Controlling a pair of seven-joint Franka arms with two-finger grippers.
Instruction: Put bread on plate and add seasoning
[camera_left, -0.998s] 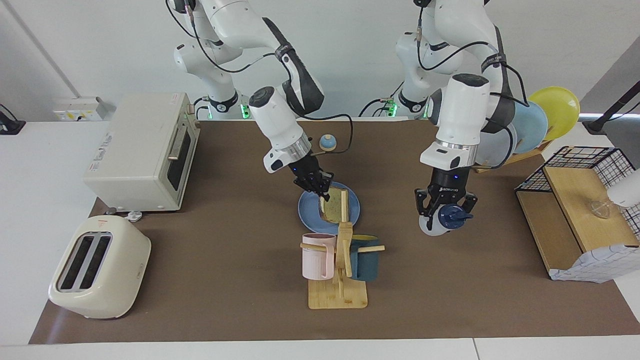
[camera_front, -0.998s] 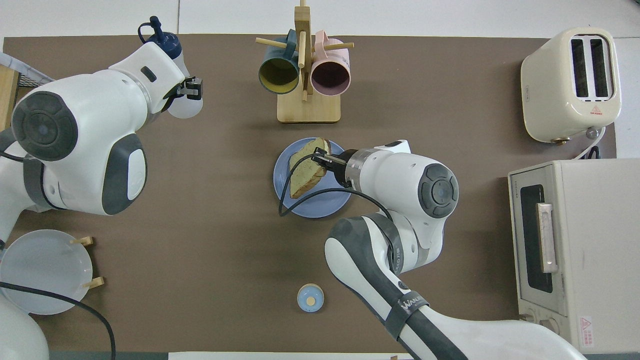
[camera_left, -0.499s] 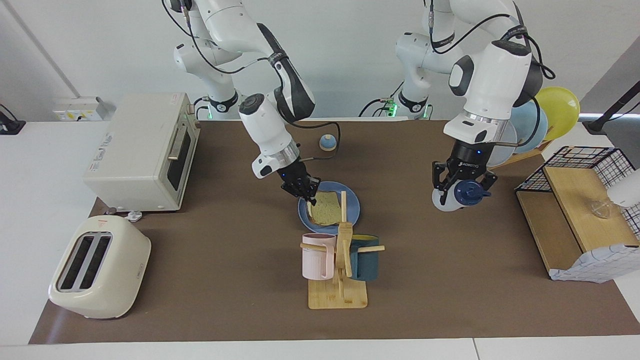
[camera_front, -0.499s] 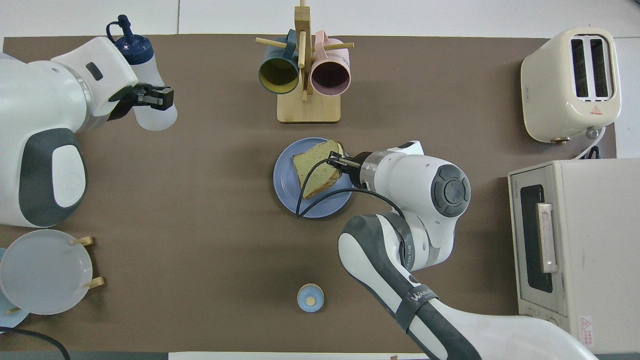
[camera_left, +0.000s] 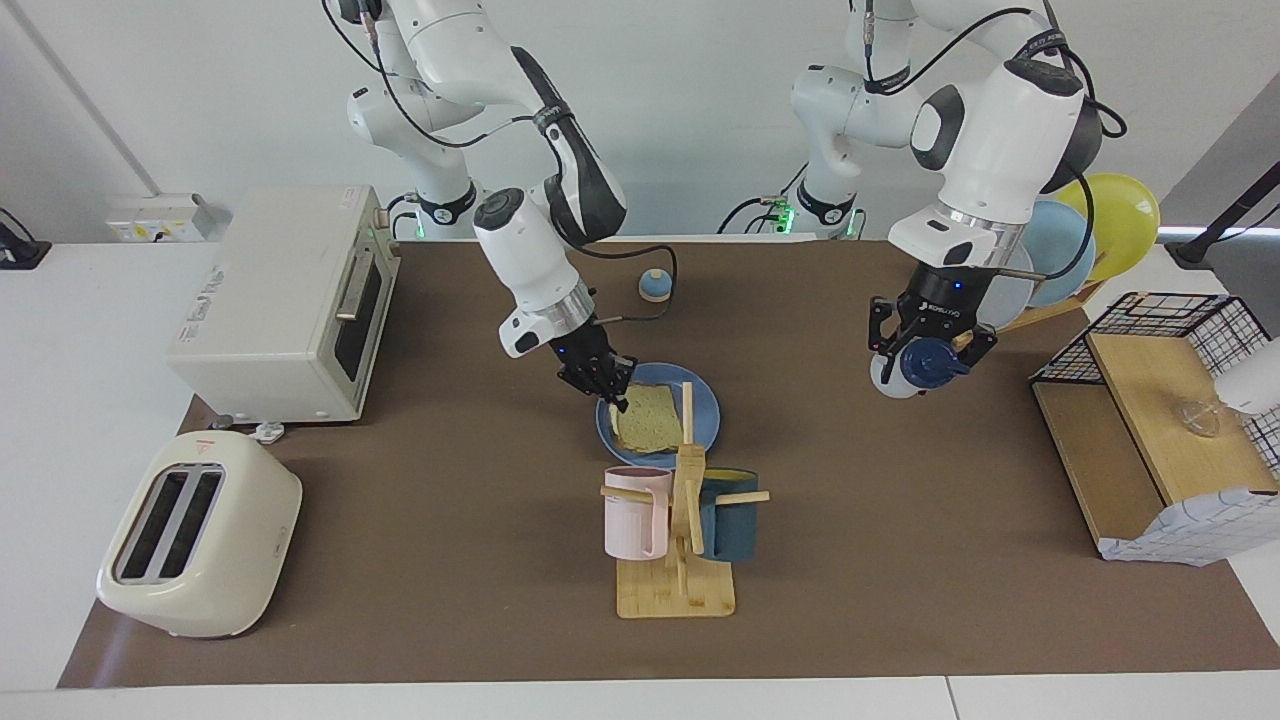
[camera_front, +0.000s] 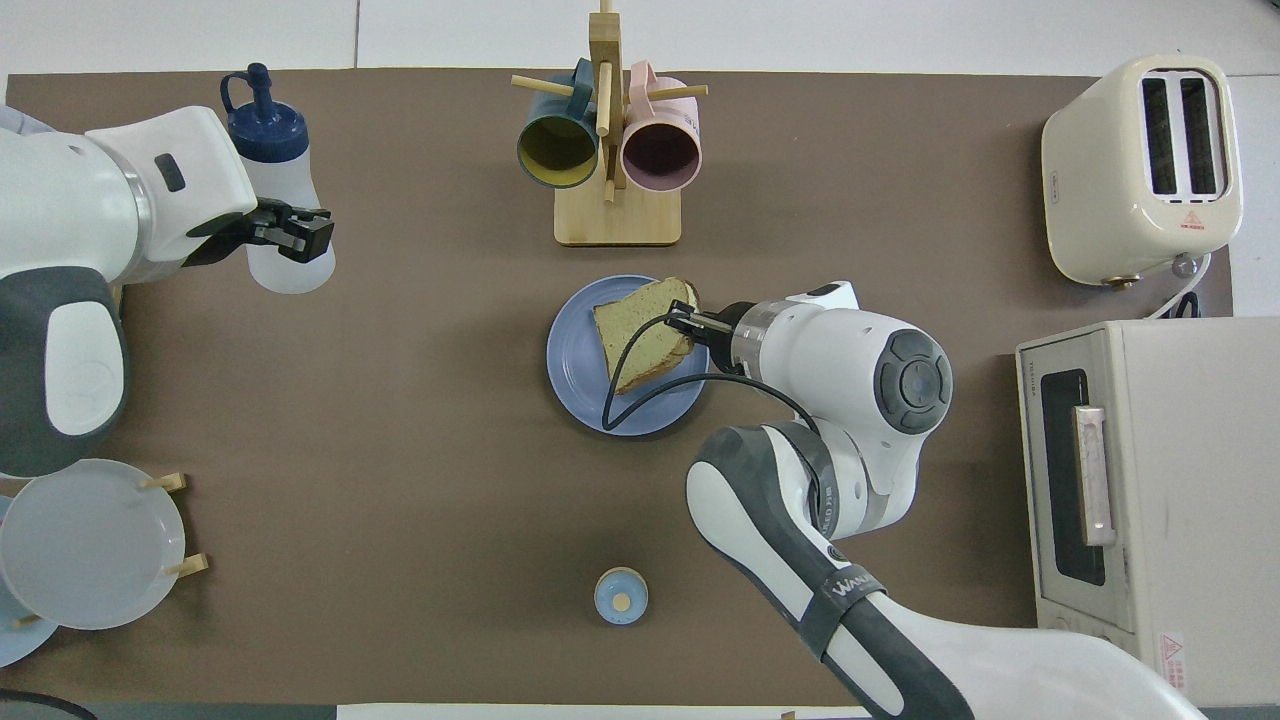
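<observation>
While the right gripper (camera_left: 612, 391) pinches one corner of the bread (camera_left: 645, 417), fingertips together on the crust, the facing view shows the slice lying nearly flat on the plate (camera_left: 706, 416); the overhead view shows that contact beside the wrist and the whole bottle. Vs 1 s ago: bread was tilted up, now laid down; left gripper (camera_front: 296, 231) has risen w/ the seasoning (camera_front: 277, 195), clamped round its body, over bare mat toward the left arm's end. Plate sits just nearer the robots than the mug rack (camera_left: 680, 530).
</observation>
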